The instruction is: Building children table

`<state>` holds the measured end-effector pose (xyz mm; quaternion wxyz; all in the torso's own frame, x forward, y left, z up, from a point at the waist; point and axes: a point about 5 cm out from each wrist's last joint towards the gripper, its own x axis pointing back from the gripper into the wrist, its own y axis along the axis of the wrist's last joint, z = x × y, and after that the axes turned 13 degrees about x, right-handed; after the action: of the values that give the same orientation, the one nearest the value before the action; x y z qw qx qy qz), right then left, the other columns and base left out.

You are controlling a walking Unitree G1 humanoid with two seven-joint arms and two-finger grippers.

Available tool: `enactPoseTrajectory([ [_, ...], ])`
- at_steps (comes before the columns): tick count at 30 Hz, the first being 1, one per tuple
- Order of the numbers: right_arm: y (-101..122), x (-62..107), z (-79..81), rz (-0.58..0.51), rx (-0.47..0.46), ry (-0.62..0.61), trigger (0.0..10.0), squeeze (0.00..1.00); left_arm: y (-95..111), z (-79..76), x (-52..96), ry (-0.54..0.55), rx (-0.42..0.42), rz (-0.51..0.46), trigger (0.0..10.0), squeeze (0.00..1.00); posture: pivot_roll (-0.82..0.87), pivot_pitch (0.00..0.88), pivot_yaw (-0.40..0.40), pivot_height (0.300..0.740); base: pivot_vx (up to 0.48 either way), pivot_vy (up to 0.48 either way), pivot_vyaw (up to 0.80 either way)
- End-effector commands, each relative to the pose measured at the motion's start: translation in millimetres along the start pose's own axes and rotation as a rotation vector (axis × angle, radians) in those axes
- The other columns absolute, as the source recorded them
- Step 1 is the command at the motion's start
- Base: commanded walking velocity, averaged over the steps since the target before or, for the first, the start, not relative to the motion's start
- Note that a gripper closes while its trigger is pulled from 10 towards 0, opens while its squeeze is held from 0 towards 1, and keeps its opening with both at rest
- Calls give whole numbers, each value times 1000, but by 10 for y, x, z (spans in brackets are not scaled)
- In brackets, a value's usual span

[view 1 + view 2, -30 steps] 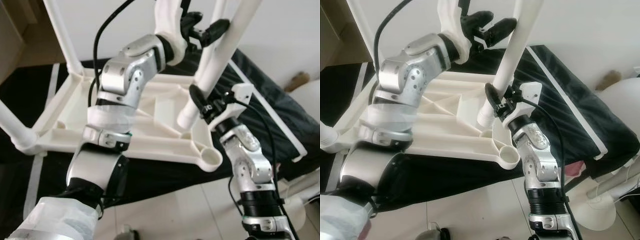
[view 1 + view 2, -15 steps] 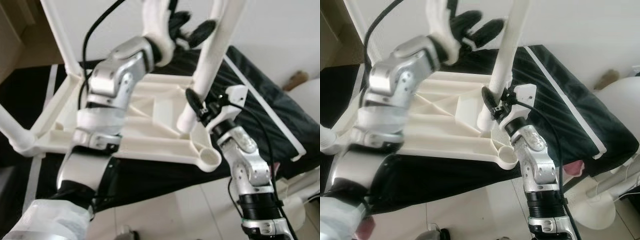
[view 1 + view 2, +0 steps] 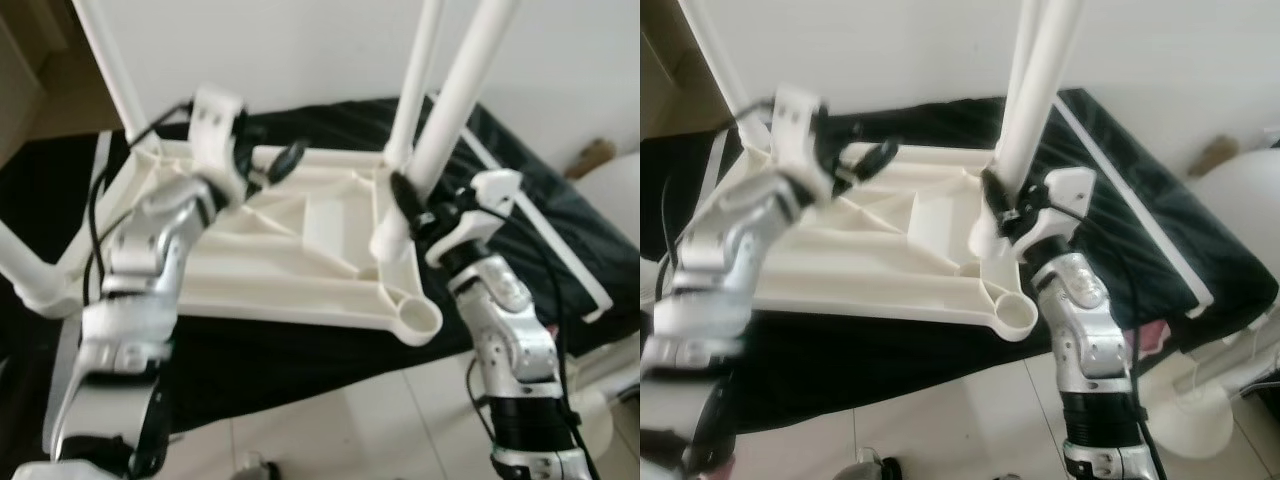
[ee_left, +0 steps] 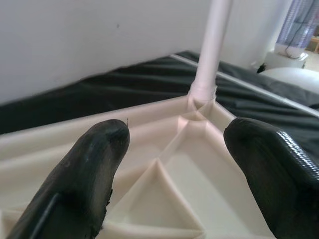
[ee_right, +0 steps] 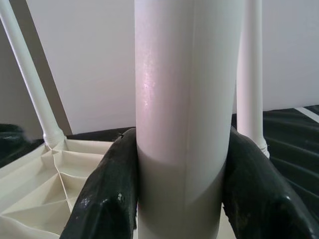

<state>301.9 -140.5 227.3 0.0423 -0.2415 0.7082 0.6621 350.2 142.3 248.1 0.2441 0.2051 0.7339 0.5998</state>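
1. Left eye view: the white children's table top point(image 3: 300, 250) is lying upside down on a black cover point(image 3: 520, 200), ribbed underside facing up. Several white legs are standing in its corners, and one near corner socket point(image 3: 420, 322) is showing open. The right hand point(image 3: 412, 205) is gripping a white table leg point(image 3: 445, 130) low down, just above the tabletop's near right corner. The left hand point(image 3: 275, 165) is hovering over the far left part of the underside, blurred, holding nothing
2. Right eye view: the same arrangement is showing; a pale floor point(image 3: 940, 430) is lying in front of the cover
3. Left wrist view: the left hand's fingers point(image 4: 94, 159) are standing spread apart and released above the ribbed underside, with a fitted corner leg point(image 4: 212, 50) rising beyond them
4. Right wrist view: the right hand's fingers point(image 5: 107, 194) are pressing against both sides of the table leg, clenched on it
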Motion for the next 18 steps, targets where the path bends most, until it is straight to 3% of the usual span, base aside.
enactPoseTrajectory([
  [1, 55, 4, 1, -15, 9, 0, 10000, 0, -13, -184, 104, -270, -47, 20, 10000, 0, -50, 46, 21, 740, 0, 0, 0],
  [2, 55, 4, 1, -15, 9, 0, 10000, 0, -13, -184, 104, -270, -47, 20, 10000, 0, -50, 46, 21, 740, 0, 0, 0],
  [5, 50, 17, -18, -8, 13, -6, 10000, 0, -177, -194, 291, -297, -95, 41, 10000, 0, -49, 46, 20, 740, 0, 0, 0],
  [7, 49, 21, -22, -7, 14, -8, 10000, 0, -234, -201, 352, -317, -75, 61, 10000, 0, -50, 43, 21, 740, 0, 0, 0],
  [9, 47, 36, -37, -2, 17, -15, 10000, 0, -377, -304, 533, -432, -37, 134, 10000, 0, -48, 41, 17, 740, 0, 0, 0],
  [10, 47, 36, -37, -2, 17, -15, 10000, 0, -377, -304, 533, -432, -37, 134, 10000, 0, -48, 41, 17, 740, 0, 0, 0],
  [11, 41, 43, -48, 3, 20, -18, 10000, 0, -443, -431, 656, -536, -34, 165, 10000, 0, -42, 37, 12, 740, 0, 0, 0],
  [16, 34, 47, -57, 7, 23, -20, 10000, 0, -494, -514, 745, -601, -6, 191, 10000, 0, -43, 34, 12, 740, 0, 0, 0],
  [18, 35, 44, -55, 8, 22, -18, 10000, 0, -581, -550, 817, -625, 0, 252, 10000, 0, -39, 31, 7, 740, 0, 0, 0],
])
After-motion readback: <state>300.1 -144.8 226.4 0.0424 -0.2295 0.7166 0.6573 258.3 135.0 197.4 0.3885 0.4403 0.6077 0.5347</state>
